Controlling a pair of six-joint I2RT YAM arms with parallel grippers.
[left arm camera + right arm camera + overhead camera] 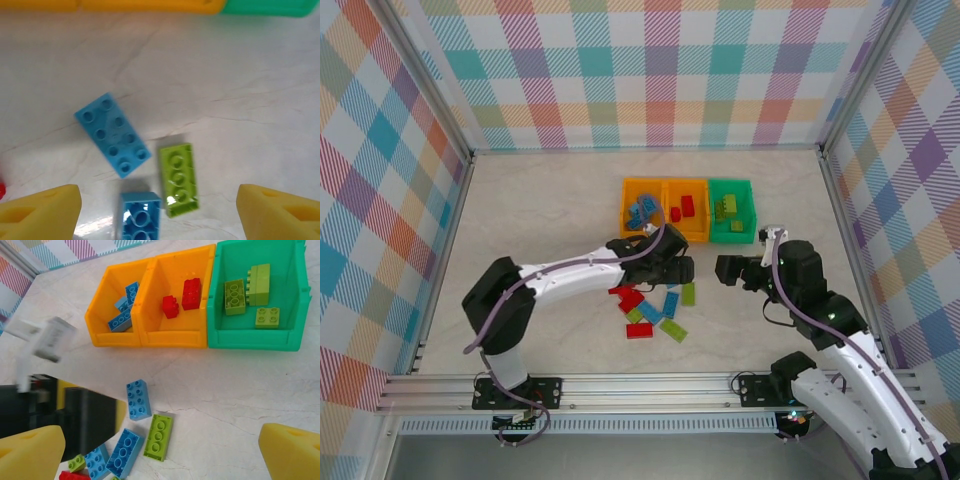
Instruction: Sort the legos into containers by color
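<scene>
The left pincer [160, 214] hangs spread wide over loose legos [138, 399] in the middle of the table [550, 215], the right pincer [161, 455] is spread too, and the containers [172, 338] sit nearer the far edge

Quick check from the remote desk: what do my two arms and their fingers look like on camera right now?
The left arm and right arm both have white link covers, black joints and a purplish cable running along them. The left fingers and right fingers are yellow, wedge-shaped pads.
</scene>
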